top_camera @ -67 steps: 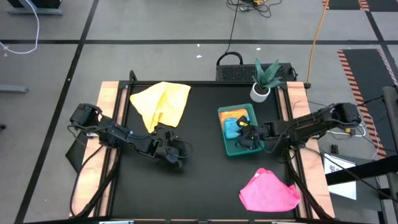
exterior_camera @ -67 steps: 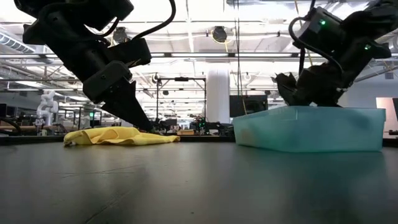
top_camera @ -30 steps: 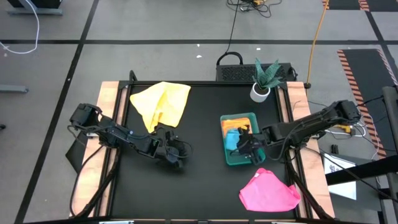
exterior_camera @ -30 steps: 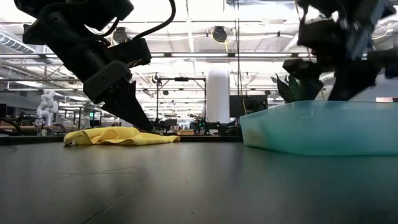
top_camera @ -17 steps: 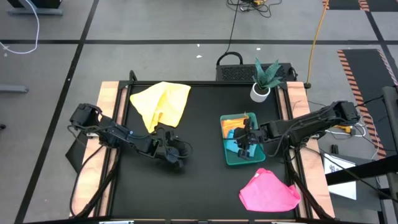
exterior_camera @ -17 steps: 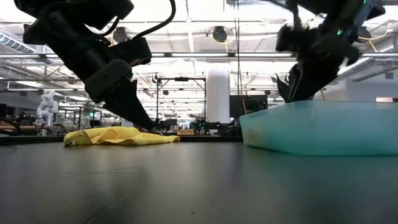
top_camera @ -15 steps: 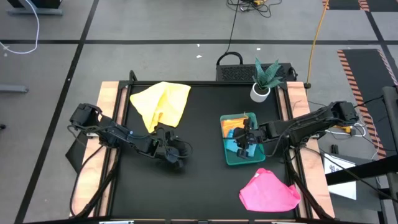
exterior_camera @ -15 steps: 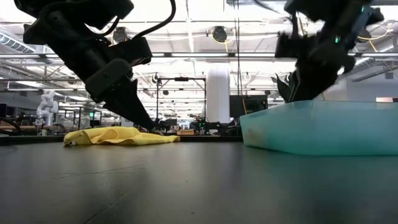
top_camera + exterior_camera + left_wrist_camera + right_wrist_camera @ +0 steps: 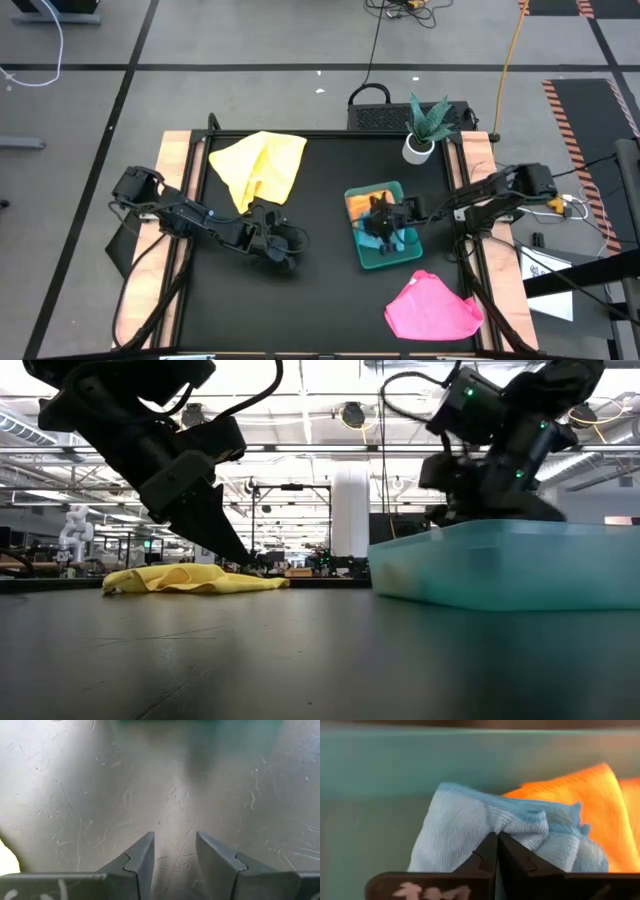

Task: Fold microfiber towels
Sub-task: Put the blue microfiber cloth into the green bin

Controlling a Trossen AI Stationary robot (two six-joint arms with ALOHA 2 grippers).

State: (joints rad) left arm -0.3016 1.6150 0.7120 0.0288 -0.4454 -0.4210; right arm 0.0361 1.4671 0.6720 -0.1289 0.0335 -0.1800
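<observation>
My right pincer (image 9: 496,851) pinches the light blue towel (image 9: 470,827) inside the green tray (image 9: 400,258); left pincer (image 9: 173,851) hangs spread above the worktop (image 9: 320,290).

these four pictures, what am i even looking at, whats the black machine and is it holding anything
It is a robot with two dark arms at one black table, each ending in a two-finger gripper. All four pictures show the same instant.

One camera looks straight down on the whole table. One sits at table height and looks level across it. The last two ride on the wrists and look past each arm's own fingers.

On the table lie a yellow towel at the back left, a pink towel at the front right, a potted plant and a green tray.

The right gripper reaches into the tray and is pinched shut on a light blue towel, which lies against an orange-yellow towel.

The left gripper is open, low over bare table, holding nothing.
</observation>
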